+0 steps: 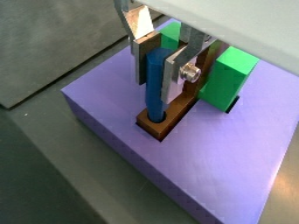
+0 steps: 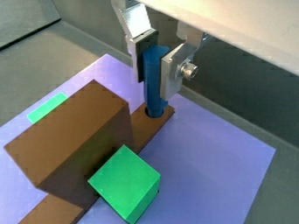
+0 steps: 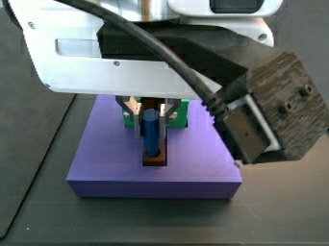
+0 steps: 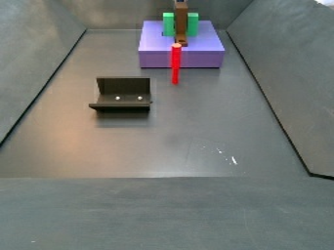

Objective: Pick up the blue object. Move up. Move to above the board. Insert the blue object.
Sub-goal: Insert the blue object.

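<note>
The blue object (image 1: 155, 83) stands upright with its lower end in the round hole of the brown strip (image 1: 163, 124) on the lavender board (image 1: 198, 171). My gripper (image 1: 160, 87) is right above the hole, its silver fingers (image 1: 177, 77) pressed on both sides of the peg's upper half, shut on it. It also shows in a wrist view (image 2: 156, 86), with the peg (image 2: 155, 83) going down into the strip (image 2: 76, 144) on the board (image 2: 216, 162). In a side view the peg (image 3: 150, 133) stands on the board (image 3: 154, 171) under my gripper (image 3: 152, 108).
Green blocks (image 1: 228, 79) (image 2: 126, 181) stand on the board close to the peg. A red peg (image 4: 175, 62) stands on the floor in front of the board (image 4: 202, 57). The dark fixture (image 4: 121, 95) stands to the left on the grey floor.
</note>
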You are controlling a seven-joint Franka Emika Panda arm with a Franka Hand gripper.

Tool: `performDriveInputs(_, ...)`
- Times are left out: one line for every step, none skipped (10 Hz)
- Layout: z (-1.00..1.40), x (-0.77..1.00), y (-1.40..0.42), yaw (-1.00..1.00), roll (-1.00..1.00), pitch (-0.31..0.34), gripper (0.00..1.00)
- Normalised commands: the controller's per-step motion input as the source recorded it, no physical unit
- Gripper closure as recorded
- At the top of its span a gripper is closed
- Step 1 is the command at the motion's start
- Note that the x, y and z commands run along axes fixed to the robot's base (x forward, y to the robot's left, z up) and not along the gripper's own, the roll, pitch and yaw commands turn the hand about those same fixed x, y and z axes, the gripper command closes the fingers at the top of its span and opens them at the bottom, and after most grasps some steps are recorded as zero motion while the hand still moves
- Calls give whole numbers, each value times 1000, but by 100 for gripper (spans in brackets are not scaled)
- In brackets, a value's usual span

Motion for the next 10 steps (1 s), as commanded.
performDriveInputs(0,0,-194,0,363,34,100)
performDriveInputs(-229,60,-154,0,183,0,100)
performDriveInputs(-391,94,-91,0,96,0,100)
performDriveInputs(-543,100,-80,0,60,0,100)
performDriveInputs(-597,134,0,0,0,0,100)
performDriveInputs(-583,183,0,0,-99,4,100)
performDriveInputs(-551,223,3,0,-143,11,100)
performDriveInputs(-571,126,0,0,-110,0,100)
performDriveInputs(-423,89,0,0,0,0,100)
performDriveInputs(0,0,0,0,0,0,100)
